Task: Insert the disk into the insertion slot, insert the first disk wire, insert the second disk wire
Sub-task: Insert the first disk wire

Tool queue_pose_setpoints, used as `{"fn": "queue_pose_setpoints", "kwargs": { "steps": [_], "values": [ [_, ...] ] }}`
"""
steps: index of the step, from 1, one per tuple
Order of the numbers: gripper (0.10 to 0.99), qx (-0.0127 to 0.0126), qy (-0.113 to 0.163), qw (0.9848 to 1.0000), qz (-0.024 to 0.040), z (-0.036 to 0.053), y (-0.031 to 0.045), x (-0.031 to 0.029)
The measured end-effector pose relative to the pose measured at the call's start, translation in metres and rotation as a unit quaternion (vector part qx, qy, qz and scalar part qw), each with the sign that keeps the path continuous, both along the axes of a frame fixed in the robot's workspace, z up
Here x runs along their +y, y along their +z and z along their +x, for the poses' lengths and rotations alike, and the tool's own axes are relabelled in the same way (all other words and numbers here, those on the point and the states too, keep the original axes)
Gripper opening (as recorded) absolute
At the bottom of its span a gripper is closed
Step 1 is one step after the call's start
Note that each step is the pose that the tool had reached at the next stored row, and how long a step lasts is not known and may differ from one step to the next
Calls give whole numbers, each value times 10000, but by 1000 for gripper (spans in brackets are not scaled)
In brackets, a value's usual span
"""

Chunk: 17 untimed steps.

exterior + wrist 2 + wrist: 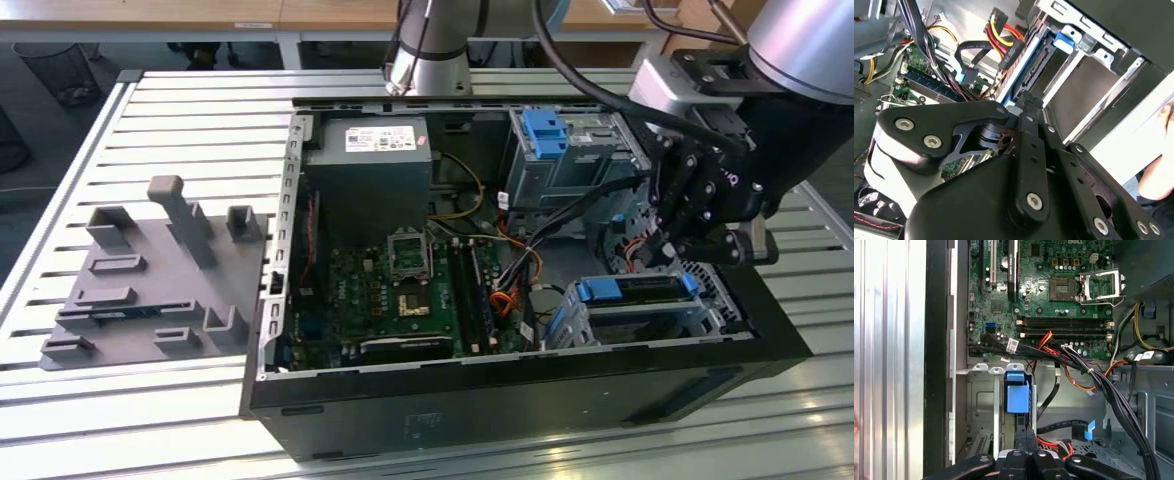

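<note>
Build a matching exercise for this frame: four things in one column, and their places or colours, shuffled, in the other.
1. disk
2. gripper
3. motherboard
4. grey fixture block

A. on the slatted table, to the exterior view's left of the case
B. green, in the middle of the case
C. seated in the insertion slot, blue frame showing
D. over the case, just above the disk

Pairs: 1-C, 2-D, 3-B, 4-A
</note>
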<state>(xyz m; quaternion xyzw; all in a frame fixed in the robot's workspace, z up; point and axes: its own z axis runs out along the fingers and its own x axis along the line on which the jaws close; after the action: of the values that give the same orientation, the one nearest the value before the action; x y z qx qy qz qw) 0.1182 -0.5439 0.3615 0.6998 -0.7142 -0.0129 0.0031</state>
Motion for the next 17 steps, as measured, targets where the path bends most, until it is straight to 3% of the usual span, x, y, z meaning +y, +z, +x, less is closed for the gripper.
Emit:
{"fn": "queue_pose_setpoints", "kwargs": {
  "steps": [10, 15, 16, 17],
  "values": [
    [106, 0, -13, 10000, 0, 110, -9, 104],
    [114, 0, -221, 9998, -1, 131, -13, 127],
    [173, 0, -259, 9997, -1, 134, -13, 131],
    [173, 0, -292, 9996, -1, 136, -13, 134]
  ]
}}
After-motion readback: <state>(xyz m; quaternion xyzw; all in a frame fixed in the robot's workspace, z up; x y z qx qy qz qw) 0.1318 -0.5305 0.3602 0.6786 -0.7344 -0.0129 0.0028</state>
